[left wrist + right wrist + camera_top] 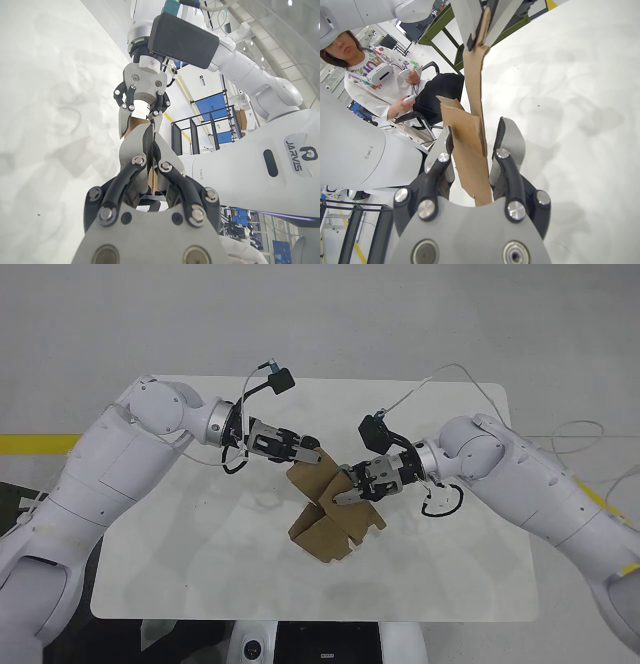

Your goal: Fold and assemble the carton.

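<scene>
A brown cardboard carton [325,509], partly folded, is held up above the middle of the white table [200,554]. My left gripper [306,448] is at its far upper edge. In the left wrist view this gripper [149,136] is shut on a thin carton edge [151,172]. My right gripper [345,490] is at the carton's right side. Its fingers [507,137] stand open with a carton flap [472,100] between them. The flap touches one finger and leaves a gap to the other. Each wrist view shows the other gripper farther off: the right gripper [138,122] and the left gripper [481,27].
The table's front edge [300,616] is close below the carton, and its right edge [528,514] runs under the right arm. Bare tabletop lies on both sides of the carton. Loose cables [440,504] hang from both wrists.
</scene>
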`<state>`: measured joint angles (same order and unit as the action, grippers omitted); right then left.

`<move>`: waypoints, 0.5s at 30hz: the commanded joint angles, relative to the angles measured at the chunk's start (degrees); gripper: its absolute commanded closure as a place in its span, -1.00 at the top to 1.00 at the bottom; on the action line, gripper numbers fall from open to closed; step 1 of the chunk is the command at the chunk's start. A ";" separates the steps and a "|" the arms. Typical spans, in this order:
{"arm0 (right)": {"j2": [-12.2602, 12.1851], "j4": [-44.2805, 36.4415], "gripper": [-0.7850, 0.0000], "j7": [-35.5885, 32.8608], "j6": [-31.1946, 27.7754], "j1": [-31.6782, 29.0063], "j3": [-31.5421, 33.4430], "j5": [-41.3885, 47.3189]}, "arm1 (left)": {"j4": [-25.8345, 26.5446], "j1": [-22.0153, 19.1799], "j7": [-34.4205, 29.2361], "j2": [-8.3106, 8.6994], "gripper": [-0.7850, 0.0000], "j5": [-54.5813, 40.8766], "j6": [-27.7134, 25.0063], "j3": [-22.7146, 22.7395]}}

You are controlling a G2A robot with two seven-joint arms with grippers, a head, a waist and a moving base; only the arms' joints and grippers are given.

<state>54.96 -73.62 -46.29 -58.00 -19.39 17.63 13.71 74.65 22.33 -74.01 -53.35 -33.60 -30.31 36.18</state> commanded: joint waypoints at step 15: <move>-0.13 -0.44 -1.00 0.00 0.00 1.76 -2.58 1.61 | 1.20 -2.33 2.63 1.42 -1.00 0.75 -2.61 -3.98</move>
<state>54.82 -74.10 -46.29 -58.00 -17.71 15.15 15.33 75.67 20.15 -71.52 -52.08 -32.80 -32.79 32.41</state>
